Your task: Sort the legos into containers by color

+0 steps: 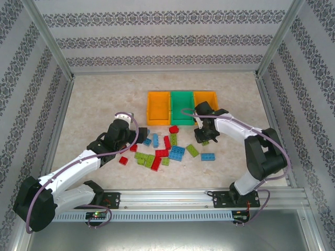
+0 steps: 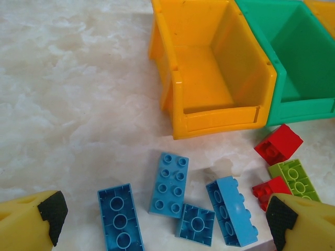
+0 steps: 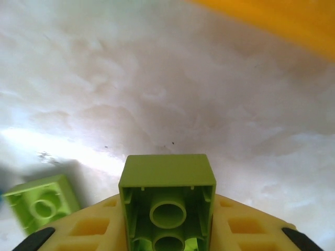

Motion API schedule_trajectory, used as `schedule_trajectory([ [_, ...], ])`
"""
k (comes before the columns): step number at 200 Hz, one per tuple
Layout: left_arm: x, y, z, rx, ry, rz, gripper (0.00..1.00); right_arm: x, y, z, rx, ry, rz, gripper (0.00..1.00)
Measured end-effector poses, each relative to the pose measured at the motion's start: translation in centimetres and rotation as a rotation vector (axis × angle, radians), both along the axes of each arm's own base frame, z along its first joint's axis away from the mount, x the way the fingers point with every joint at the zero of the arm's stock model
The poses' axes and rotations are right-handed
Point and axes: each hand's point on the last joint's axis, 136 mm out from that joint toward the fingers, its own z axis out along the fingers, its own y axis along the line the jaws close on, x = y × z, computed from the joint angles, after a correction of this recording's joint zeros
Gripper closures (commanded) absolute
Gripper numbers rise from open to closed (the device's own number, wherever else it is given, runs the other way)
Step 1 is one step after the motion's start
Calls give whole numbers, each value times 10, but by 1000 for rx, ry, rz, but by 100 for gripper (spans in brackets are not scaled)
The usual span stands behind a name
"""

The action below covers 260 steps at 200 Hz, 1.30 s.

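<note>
Overhead and wrist views, read left to right. The left gripper [image 2: 165, 219] is raised over the marbled table [image 2: 78, 104]. Its yellow fingers [image 2: 31, 219] are spread wide and hold nothing. Four light blue bricks [image 2: 169, 184] lie on the table between the fingers: one studs up, two with the hollow underside up, one on its side. Just right of these are two red bricks [image 2: 278, 144] and a green brick [image 2: 294, 179].

Beyond them three bins stand side by side in a row: the left orange bin [image 2: 220, 117], the green bin [image 2: 306, 107] and the right orange bin [image 1: 205, 99]. In the overhead view the loose legos [image 1: 167, 151], with red, blue and green mixed, lie scattered on the table in front of the bins, between the two arms.

The right gripper [image 1: 204, 137] is in front of the right orange bin, at the right edge of the scatter. Its jaws press on two sides of a light green brick [image 3: 167, 178], whose hollow underside faces the wrist camera. Whether this brick is clear of the table cannot be told. A second light green brick [image 3: 42, 206] lies on the table at the left of the right wrist view.
</note>
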Motion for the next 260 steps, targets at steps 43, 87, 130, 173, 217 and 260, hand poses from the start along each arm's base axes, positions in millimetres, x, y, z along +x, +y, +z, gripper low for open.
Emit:
schedule_trajectory([
  [43, -2, 2, -2, 3, 2, 4, 1, 50, -16, 53, 117, -193, -167, 74],
  [87, -5, 6, -7, 13, 26, 22, 1, 103, -23, 74, 132, -282, -262, 71],
  [130, -10, 12, -15, 30, 66, 43, 1, 147, -22, 43, 68, -251, -301, 62],
  [173, -17, 18, -24, 54, 109, 58, 1, 157, -27, 9, 16, -195, -342, 50],
  [217, -18, 17, -26, 46, 122, 62, 1, 159, -24, 8, 28, -187, -347, 29],
  [260, -16, 14, -28, 41, 137, 60, 1, 157, -15, 43, 61, -264, -323, 19],
])
